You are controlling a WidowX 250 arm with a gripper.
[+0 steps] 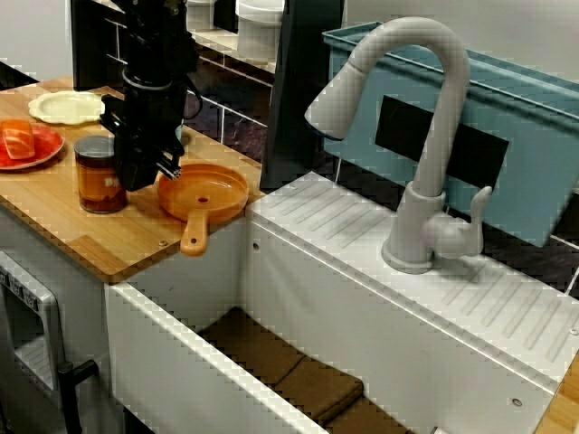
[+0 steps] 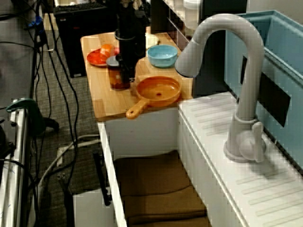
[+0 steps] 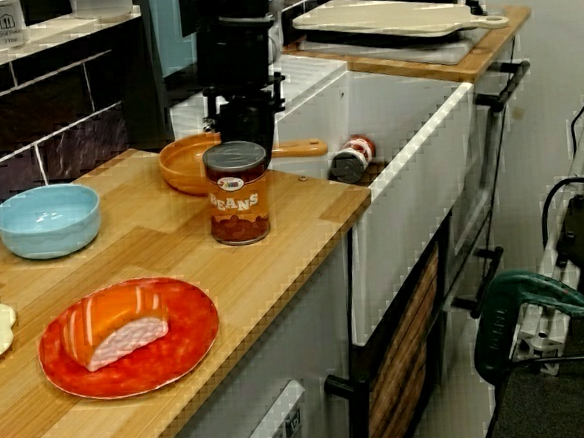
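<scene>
Red plate (image 3: 195, 336): nearest in the view along the counter, on the wooden counter (image 3: 174, 257), carrying a piece of salmon sushi (image 3: 114, 327).
Can of beans (image 3: 237, 198): upright on the counter, further in, well apart from the plate, label turned to this view.
Gripper (image 3: 245, 122): low over the counter, just behind the can, between the can and the orange pan (image 3: 183, 161); contact with the can not possible to tell.
Fingers (image 3: 224, 118): spread, with a gap between them, pinching nothing.
Orange pan: flat on the counter, just behind the gripper, handle pointing to the front edge of the counter.
Blue bowl (image 3: 46, 218): at the back by the tiled wall, well apart from the can.
Sink (image 3: 416, 130): beyond the counter end, with a small can (image 3: 351, 158) lying on its side inside.
Cutting board (image 3: 398, 16): farthest, on the counter past the sink.
</scene>
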